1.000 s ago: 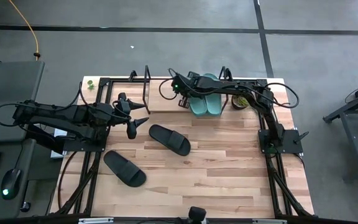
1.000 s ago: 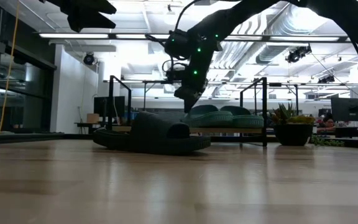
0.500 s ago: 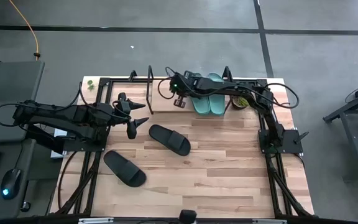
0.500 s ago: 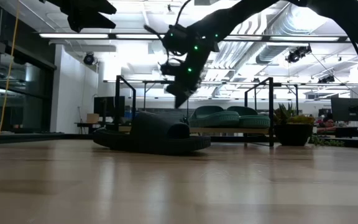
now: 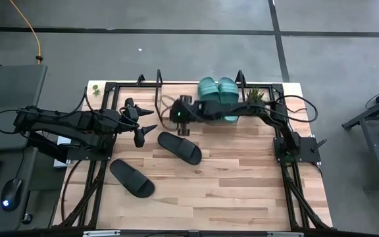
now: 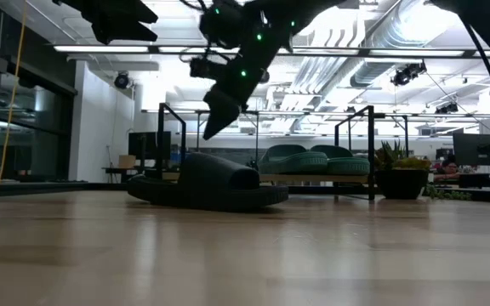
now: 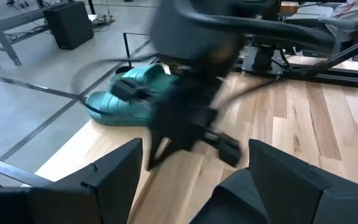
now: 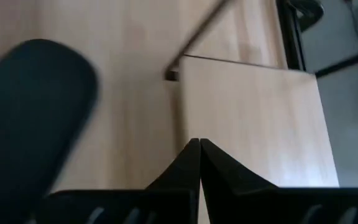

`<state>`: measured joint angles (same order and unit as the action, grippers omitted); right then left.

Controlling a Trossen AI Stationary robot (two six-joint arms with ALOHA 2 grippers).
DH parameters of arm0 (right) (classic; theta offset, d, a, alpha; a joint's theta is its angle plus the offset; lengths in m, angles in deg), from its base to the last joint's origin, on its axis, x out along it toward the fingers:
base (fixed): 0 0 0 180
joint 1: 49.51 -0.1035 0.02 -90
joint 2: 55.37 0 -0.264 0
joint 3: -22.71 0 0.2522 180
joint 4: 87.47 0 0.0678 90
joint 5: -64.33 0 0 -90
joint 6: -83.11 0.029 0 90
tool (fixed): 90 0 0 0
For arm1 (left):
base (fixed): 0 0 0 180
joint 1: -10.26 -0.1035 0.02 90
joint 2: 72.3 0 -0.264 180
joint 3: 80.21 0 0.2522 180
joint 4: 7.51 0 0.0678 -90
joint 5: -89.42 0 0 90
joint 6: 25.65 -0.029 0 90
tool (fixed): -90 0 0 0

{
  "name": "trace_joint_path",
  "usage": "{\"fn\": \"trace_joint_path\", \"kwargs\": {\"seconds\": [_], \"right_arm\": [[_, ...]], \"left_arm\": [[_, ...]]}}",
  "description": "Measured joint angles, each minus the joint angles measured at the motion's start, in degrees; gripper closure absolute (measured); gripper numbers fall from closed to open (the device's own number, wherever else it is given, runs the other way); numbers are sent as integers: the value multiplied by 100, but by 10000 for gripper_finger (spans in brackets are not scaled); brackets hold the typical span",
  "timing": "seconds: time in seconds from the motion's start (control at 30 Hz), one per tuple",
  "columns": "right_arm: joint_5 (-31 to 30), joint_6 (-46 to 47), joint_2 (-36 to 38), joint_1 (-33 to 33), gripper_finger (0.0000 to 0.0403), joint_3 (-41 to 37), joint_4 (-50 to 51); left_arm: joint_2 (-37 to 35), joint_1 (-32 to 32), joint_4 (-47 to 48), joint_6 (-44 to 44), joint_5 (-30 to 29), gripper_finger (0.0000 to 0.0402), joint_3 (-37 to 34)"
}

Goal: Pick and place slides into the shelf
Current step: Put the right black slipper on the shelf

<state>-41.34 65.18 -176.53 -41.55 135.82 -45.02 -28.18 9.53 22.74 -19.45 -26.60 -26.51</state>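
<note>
Two teal slides [image 5: 217, 88] lie side by side, soles down, on the shelf's light board [image 5: 170, 108] at the table's far side; they also show in the low view [image 6: 306, 159] and the left wrist view [image 7: 128, 93]. One black slide [image 5: 179, 147] lies on the table in the middle, and the other [image 5: 131, 178] nearer the front left. My right gripper [image 5: 183, 124] is shut and empty, above the table between the shelf and the middle black slide [image 8: 36, 112]. My left gripper [image 5: 151, 122] is open and empty, raised at the table's left.
The shelf's black tube frame ends [image 5: 157, 92] stand up on both sides of the board. A small potted plant [image 6: 401, 177] stands at the far right beside the shelf. Bare tabletop [image 5: 242, 178] lies to the near right.
My right gripper has left the teal slides on the shelf and swung toward the table's left and a little toward its near edge, coming to a place above the near edge of the shelf, by the middle black slide. The black slides lie as before, but the teal slides have shifted a little to the right together with the shelf.
</note>
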Motion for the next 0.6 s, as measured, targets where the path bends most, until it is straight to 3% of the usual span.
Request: {"fn": "trace_joint_path", "kwargs": {"seconds": [0.6], "right_arm": [[-1751,688,7,-1812,403,0,814]], "left_arm": [[-388,0,403,17,114,128,-2]]}}
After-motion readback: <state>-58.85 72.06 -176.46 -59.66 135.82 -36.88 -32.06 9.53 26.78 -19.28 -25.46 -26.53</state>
